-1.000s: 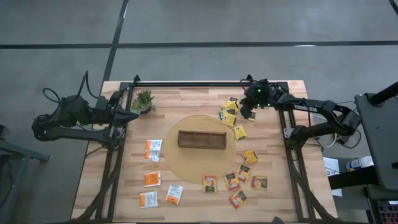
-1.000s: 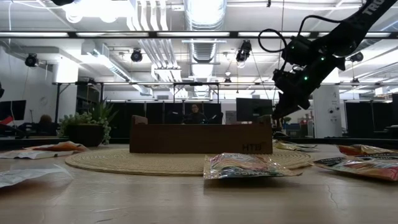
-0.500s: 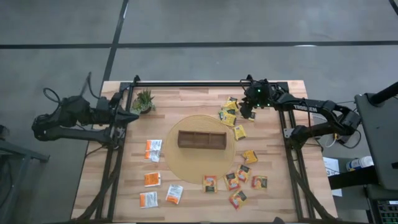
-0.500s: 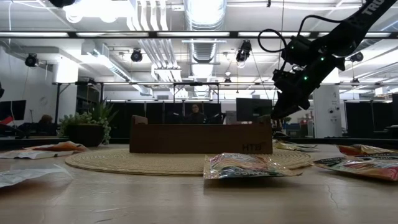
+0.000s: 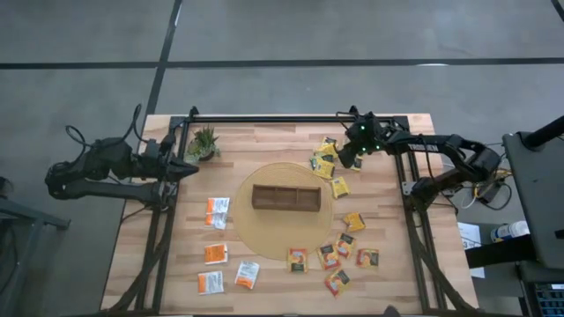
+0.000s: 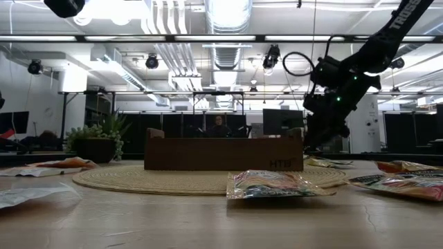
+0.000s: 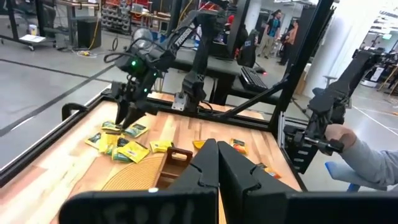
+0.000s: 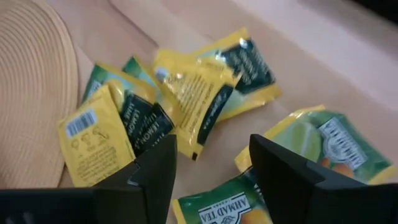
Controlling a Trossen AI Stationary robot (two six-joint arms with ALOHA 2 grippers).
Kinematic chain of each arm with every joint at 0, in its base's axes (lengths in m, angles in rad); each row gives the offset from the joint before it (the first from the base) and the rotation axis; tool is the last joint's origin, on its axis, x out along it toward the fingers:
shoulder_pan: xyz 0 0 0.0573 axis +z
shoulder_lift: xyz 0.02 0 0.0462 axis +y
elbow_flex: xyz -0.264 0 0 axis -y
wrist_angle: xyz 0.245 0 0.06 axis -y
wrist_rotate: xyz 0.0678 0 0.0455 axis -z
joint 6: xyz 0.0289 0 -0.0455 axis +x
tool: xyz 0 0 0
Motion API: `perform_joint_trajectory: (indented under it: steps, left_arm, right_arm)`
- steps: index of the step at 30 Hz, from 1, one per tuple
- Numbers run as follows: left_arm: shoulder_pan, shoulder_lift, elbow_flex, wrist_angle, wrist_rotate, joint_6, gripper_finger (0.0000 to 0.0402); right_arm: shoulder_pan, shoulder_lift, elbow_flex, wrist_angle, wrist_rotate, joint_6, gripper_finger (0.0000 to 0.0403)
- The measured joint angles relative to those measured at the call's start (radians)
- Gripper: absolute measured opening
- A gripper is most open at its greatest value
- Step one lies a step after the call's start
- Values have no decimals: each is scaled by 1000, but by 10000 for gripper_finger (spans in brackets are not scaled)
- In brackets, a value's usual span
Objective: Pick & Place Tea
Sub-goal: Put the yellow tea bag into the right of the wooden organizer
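Note:
The tea lies in three groups. Yellow-green sachets [image 5: 324, 161] [image 8: 186, 93] are piled at the far right, orange-brown ones [image 5: 339, 255] lie near right, and white-and-orange ones [image 5: 216, 211] lie on the left. My right gripper [image 5: 349, 158] [image 8: 211, 168] is open and slants down just above the yellow-green pile, touching nothing. It also shows in the low view [image 6: 315, 137]. My left gripper [image 5: 189, 167] [image 7: 216, 163] is shut and empty. It waits level at the table's left edge, next to the plant.
A dark wooden divided tray [image 5: 285, 197] [image 6: 223, 153] sits on a round woven mat [image 5: 264, 231] at the table's middle. A spiky potted plant [image 5: 204, 141] stands far left. A person's hand [image 7: 345, 134] shows beyond the table's near side.
My right gripper has sunk toward the yellow-green pile. In the low view its fingers stand wider apart than before. The sachets have not moved.

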Motion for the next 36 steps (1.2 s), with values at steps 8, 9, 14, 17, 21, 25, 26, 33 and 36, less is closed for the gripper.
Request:
perform_joint_trajectory:
  steps: [8,9,14,17,21,25,26,33,36]
  left_arm:
    - [-1,4,-45,104,73,-60,0]
    - [-1,-1,-68,144,86,-50,0]
    - [-1,-20,-242,435,149,11,0]
    - [-1,-33,-356,564,194,28,0]
    - [-1,-82,-473,639,195,-13,0]
    - [-3,-170,-592,716,208,-55,0]
    - [-4,-197,-627,747,213,-55,0]
    - [-10,-372,-765,791,226,-44,0]
    - [-12,-392,-770,793,255,-31,0]
  right_arm:
    - [-30,104,8,101,-110,3,194]
    - [-30,115,13,99,-114,3,193]
    - [-30,162,31,97,-116,6,185]
    - [-30,175,34,97,-116,2,178]
    - [-30,168,34,88,-116,-12,165]
    - [-30,145,34,83,-117,-20,144]
    - [-30,143,34,79,-117,-24,137]
    - [-29,137,33,58,-117,-50,87]
    - [-29,137,33,58,-116,-55,64]
